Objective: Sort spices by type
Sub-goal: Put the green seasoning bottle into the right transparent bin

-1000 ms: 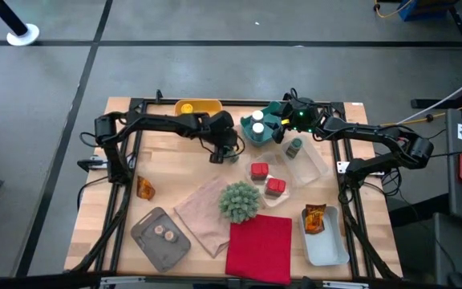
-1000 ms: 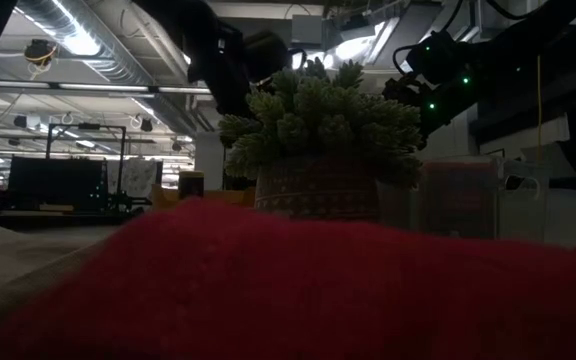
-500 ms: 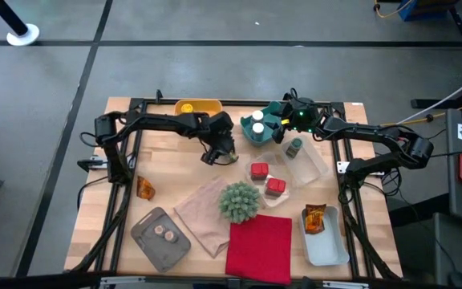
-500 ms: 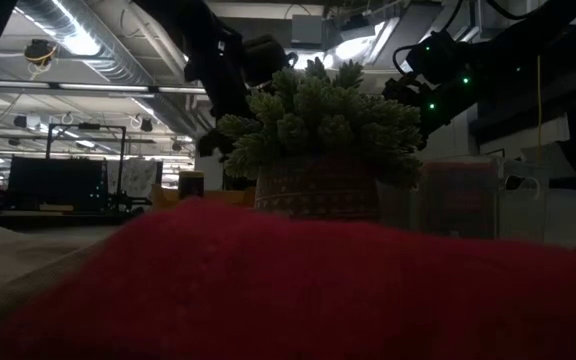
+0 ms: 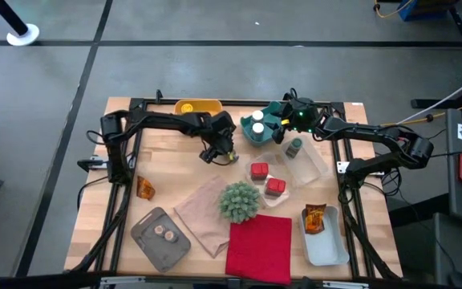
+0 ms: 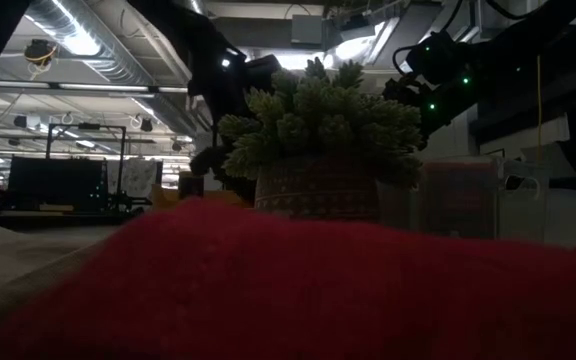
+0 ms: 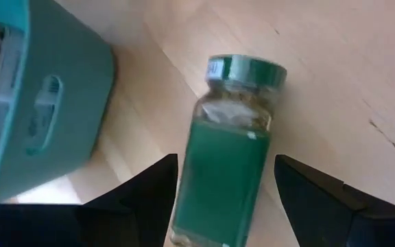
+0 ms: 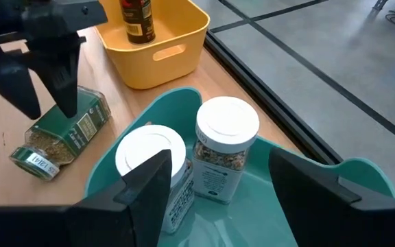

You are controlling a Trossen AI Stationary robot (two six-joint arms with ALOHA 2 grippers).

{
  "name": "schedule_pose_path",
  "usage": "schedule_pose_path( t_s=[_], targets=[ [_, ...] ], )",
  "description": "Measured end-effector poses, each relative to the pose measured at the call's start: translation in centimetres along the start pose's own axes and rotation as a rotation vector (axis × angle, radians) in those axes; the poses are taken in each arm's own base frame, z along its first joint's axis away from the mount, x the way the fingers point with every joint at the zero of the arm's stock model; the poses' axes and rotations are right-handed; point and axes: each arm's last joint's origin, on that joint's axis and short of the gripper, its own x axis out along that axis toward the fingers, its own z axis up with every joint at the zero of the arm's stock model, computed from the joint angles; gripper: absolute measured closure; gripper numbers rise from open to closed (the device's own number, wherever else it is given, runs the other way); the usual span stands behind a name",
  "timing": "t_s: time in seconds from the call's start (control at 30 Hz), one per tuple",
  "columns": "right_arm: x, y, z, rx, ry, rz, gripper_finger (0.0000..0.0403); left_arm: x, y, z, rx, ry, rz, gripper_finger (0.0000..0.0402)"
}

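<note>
Left gripper [image 5: 224, 154] hangs with its jaws spread, just left of the teal bin [image 5: 257, 138], straddling a green jar [image 7: 228, 158] that lies on its side on the wood, untouched by either finger. My advice for the pick-up: come straight down with the fingers square across the jar's flat sides near its middle, not the lid end, and close slowly, since a jar lying down will likely roll or skid on bare wood. Right gripper [image 5: 273, 122] waits over that bin, jaws apart and empty, above two white-capped jars [image 8: 226, 147] standing inside.
</note>
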Motion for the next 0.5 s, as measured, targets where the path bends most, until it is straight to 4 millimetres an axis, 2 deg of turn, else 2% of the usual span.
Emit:
schedule_pose_path(
  t_s=[0.17, 0.5],
  targets=[
    [0.0, 0.0, -0.1, 0.002, 0.01, 0.007, 0.0158, 0.6, 0.5, 0.1, -0.004, -0.022, 0.039, 0.0169],
    [0.0, 0.0, -0.2, 0.003, 0.025, 0.009, 0.0158, 2.2, 0.2, -0.8, -0.037, 0.014, -0.01, 0.0169]
  ],
)
